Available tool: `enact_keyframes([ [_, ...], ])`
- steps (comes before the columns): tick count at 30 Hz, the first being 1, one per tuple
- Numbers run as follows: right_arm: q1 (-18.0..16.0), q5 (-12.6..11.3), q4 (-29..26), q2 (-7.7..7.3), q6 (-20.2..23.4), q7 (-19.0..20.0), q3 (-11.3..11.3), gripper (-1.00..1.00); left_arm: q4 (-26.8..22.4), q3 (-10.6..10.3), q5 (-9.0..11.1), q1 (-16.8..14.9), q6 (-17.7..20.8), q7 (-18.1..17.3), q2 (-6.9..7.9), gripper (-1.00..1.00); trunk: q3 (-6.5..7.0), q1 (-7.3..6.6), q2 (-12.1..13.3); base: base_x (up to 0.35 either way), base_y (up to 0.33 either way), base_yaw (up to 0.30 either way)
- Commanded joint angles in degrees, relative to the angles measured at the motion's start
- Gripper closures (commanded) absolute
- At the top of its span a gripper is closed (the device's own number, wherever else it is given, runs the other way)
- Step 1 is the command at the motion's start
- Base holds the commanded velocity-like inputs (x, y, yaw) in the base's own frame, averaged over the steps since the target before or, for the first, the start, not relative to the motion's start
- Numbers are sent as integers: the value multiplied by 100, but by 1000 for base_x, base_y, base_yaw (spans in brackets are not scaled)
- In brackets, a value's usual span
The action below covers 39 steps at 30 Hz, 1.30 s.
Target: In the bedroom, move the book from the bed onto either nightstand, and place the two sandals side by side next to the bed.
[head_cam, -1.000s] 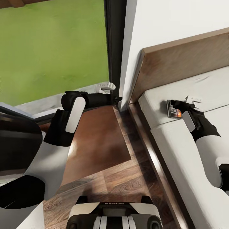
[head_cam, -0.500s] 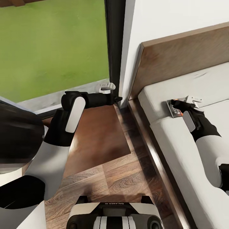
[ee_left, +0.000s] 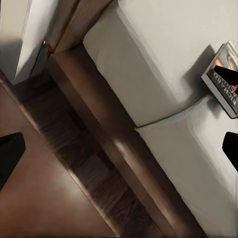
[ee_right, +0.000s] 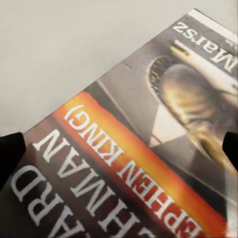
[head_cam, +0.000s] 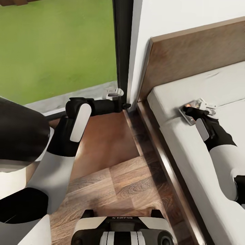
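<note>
book half-hidden, tilted | right gripper jaws open over it | left gripper jaws apart

book cover — "STEPHEN KING" on orange band, "RICHARD BACHMAN", perhaps "Marsz"

Book under right jaws: paper cover, slight sheen, printed orange band w/ white lettering; looks pale & glary in head view. Mattress under it: matt off-white cloth, smooth, one soft seam. Bed frame & headboard: brown wood, semi-gloss w/ a light streak. Floor patch, below left jaws: glossy red-brown wood. Floor: grainy wood planks, low sheen. Wall: matt white.
</note>
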Motion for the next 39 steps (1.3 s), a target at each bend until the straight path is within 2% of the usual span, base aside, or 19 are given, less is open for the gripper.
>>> enact_keyframes([
  [1, 3, -77, 191, -3, 21, -28, 12, -100, -8, 3, -29, -4, 22, -28, -5, -100, -3, -2, -2, -150, 0, 0],
  [25, 3, -72, 143, 1, 37, -28, 13, -100, -53, 3, -29, -4, 22, -28, -1, -100, -3, -2, -2, -21, 0, 0],
  [32, 3, -48, -25, 7, 59, -25, 17, -100, -52, 3, -29, -4, 22, -28, -1, -100, -3, -2, -2, 0, 0, 0],
  [39, 7, -45, -563, 20, 236, -64, 29, -100, -53, 3, -29, -4, 22, -28, -1, -100, -3, -2, -2, 0, 0, 0],
])
